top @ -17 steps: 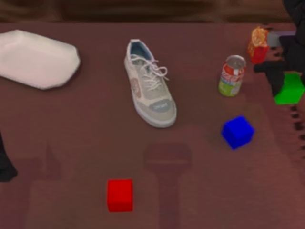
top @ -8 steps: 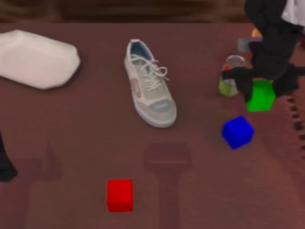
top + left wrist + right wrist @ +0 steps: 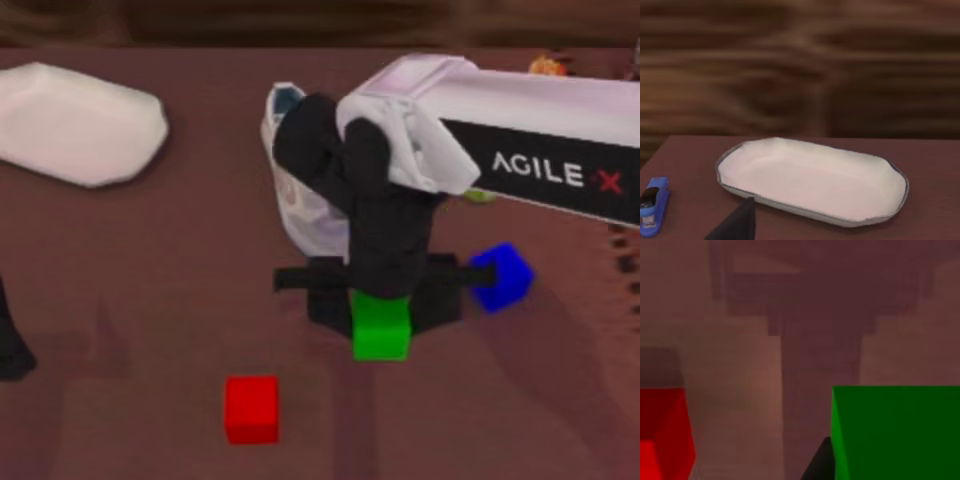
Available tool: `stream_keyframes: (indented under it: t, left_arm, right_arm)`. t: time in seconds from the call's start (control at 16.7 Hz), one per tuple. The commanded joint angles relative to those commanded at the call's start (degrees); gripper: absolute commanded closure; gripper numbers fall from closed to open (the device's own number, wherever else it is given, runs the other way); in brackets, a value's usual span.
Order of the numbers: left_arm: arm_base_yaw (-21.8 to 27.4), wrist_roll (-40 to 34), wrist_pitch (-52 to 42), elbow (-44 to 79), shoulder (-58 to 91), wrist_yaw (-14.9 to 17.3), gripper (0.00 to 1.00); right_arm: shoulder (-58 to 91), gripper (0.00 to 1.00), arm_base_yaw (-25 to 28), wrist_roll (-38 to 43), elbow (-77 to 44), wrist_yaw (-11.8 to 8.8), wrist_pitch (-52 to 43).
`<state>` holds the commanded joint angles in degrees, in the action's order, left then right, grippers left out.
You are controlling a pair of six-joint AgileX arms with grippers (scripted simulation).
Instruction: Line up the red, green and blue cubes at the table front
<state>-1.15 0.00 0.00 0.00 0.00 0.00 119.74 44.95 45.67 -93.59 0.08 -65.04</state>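
We've got our right gripper (image 3: 381, 322) clamped on the green cube (image 3: 381, 327); next, set it down at 3 o'clock of the red cube (image 3: 251, 408).

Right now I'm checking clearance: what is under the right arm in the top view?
The shoe is mostly covered, only its left edge showing. The right tool holds the green cube. The can is almost entirely hidden beneath the arm.
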Motion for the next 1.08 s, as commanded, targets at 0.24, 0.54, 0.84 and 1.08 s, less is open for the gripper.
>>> stream_keyframes:
  t: [0.24, 0.54, 0.84, 1.08]
  left_arm:
    - [0.0, 0.0, 0.0, 0.0, 0.0, 0.0, 0.0]
    - [0.0, 0.0, 0.0, 0.0, 0.0, 0.0, 0.0]
    - [0.0, 0.0, 0.0, 0.0, 0.0, 0.0, 0.0]
    - [0.0, 0.0, 0.0, 0.0, 0.0, 0.0, 0.0]
  right_arm:
    - [-3.6, 1.0, 8.0, 8.1, 3.6, 0.2, 1.2]
    - [-3.7, 1.0, 8.4, 8.6, 3.7, 0.1, 1.3]
    - [-1.7, 1.0, 8.5, 8.7, 7.8, 0.2, 7.6]
    - [1.0, 1.0, 8.7, 8.8, 12.4, 0.2, 14.9]
